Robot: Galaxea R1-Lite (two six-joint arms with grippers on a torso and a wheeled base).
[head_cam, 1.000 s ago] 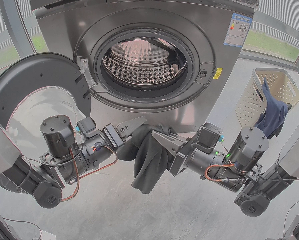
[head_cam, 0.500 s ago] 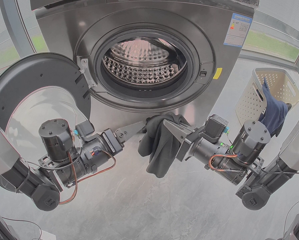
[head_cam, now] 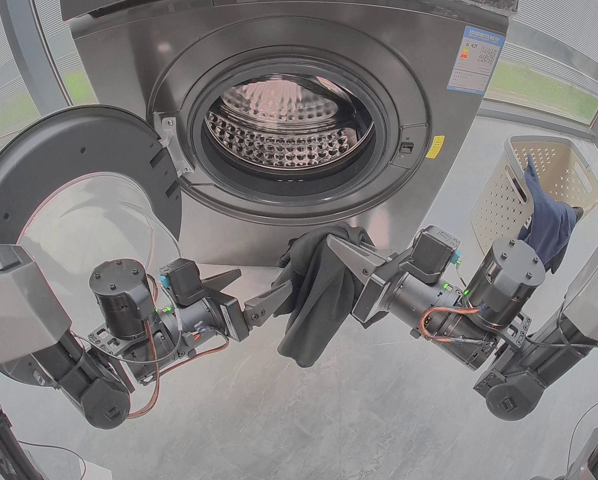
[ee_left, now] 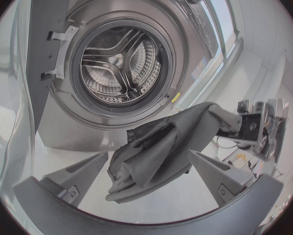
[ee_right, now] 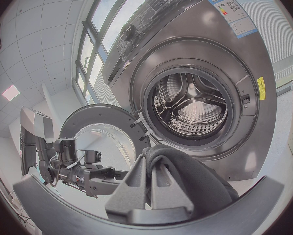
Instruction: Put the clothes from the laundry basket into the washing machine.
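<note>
The dark garment (head_cam: 315,295) is soft, light and limp; a bunched top fold likely gives the surest hold. It hangs lengthwise, free end toward the floor (head_cam: 379,421), below the door opening's lower rim on the washing machine (head_cam: 405,61). The right gripper (head_cam: 337,251) clamps its top fold. The left gripper (head_cam: 262,283), wide open and empty, sits just beside it.
</note>
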